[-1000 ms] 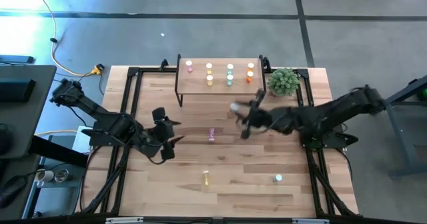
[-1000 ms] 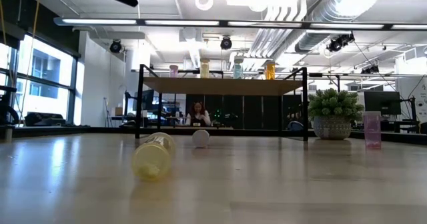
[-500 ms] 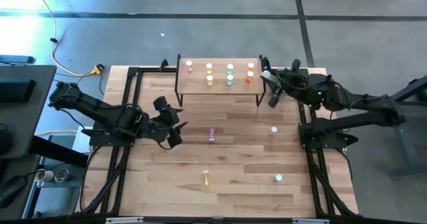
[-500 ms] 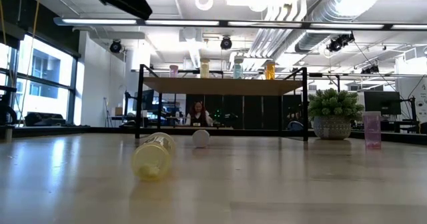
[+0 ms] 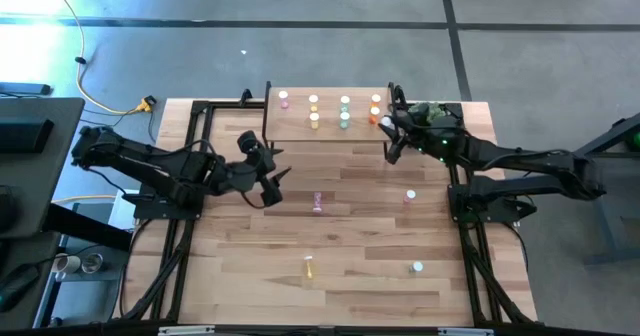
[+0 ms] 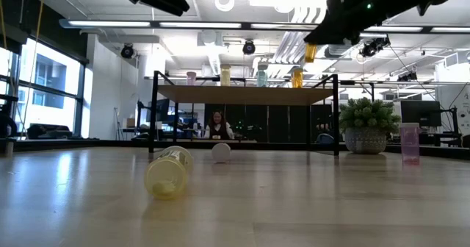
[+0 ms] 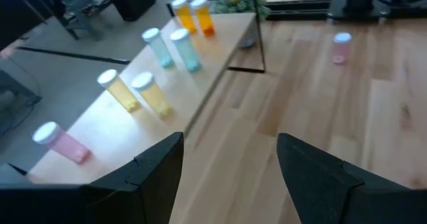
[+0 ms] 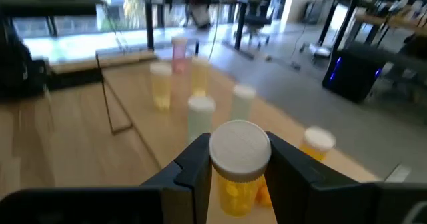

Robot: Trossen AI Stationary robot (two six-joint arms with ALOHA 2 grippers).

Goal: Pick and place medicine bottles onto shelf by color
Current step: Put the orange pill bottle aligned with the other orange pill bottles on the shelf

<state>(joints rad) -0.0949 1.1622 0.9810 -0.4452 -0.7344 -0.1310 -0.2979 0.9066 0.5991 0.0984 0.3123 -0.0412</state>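
Observation:
The shelf [image 5: 330, 126] stands at the table's far edge with several pink, yellow, green and orange medicine bottles [image 7: 152, 94] upright on it. My right gripper [image 5: 388, 128] is at the shelf's right end, shut on an orange bottle [image 8: 239, 174], which the low view shows above shelf height [image 6: 311, 52]. My left gripper [image 5: 272, 178] hovers open left of the table's middle, its fingers [image 7: 157, 177] facing the shelf. On the tabletop lie a pink bottle [image 5: 318, 202] and a yellow bottle [image 6: 169, 171]; a pink bottle [image 5: 409, 195] and a green one [image 5: 417, 267] stand upright. My right gripper pinches the orange bottle between its two fingers [image 8: 288, 167] on the body just below the white cap [image 8: 240, 147]. The fingers come in nearly level from the table's right side. The bottle is upright, cap up, lifted clear of the shelf and the table.
A green potted plant [image 6: 369, 126] stands at the far right corner, just behind my right arm. Black frame rails [image 5: 190, 176] run along the table's left and right sides. A person sits in the room far behind the shelf [image 6: 217, 126].
My right gripper has carried the orange bottle from the table's middle toward the far edge, to the shelf's right end, and has sunk into the low view. This uncovered the upright pink bottle. My left gripper has drifted, still open, toward the far edge and the shelf.

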